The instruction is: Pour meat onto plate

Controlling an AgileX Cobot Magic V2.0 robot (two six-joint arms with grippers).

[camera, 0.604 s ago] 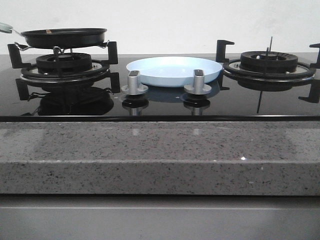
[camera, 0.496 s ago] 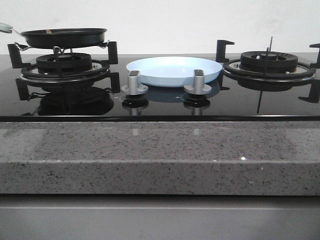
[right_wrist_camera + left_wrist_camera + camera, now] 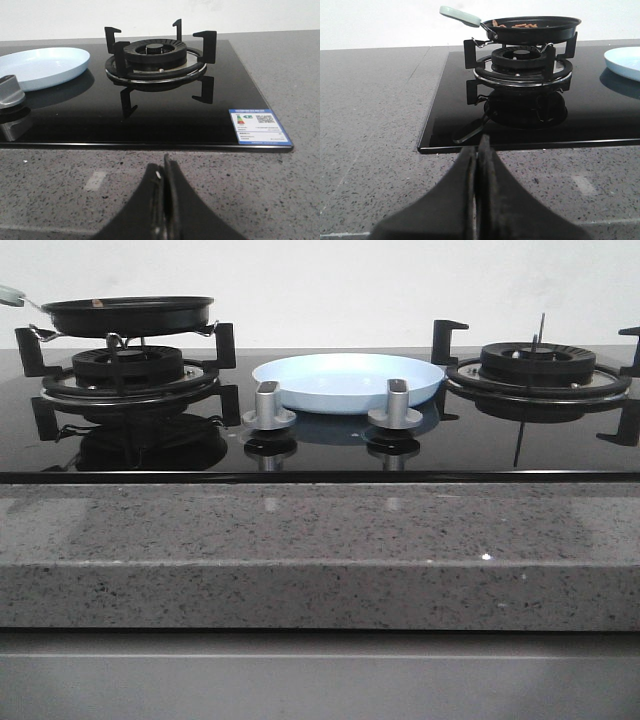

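Observation:
The pale blue plate [image 3: 347,380] lies empty on the black glass hob between the two burners; it also shows in the right wrist view [image 3: 42,66] and at the edge of the left wrist view [image 3: 625,61]. The orange-brown meat [image 3: 522,24] lies in a black frying pan [image 3: 128,314] with a pale green handle [image 3: 460,15], on the left burner. My left gripper [image 3: 478,150] is shut and empty over the granite counter, in front of the left burner. My right gripper [image 3: 164,167] is shut and empty over the counter, in front of the right burner. Neither gripper shows in the front view.
Two silver knobs [image 3: 268,406] [image 3: 395,405] stand on the hob in front of the plate. The right burner [image 3: 537,365] with its black pan supports is bare. A blue label [image 3: 258,126] sits on the hob's near right corner. A speckled granite counter [image 3: 320,540] runs along the front.

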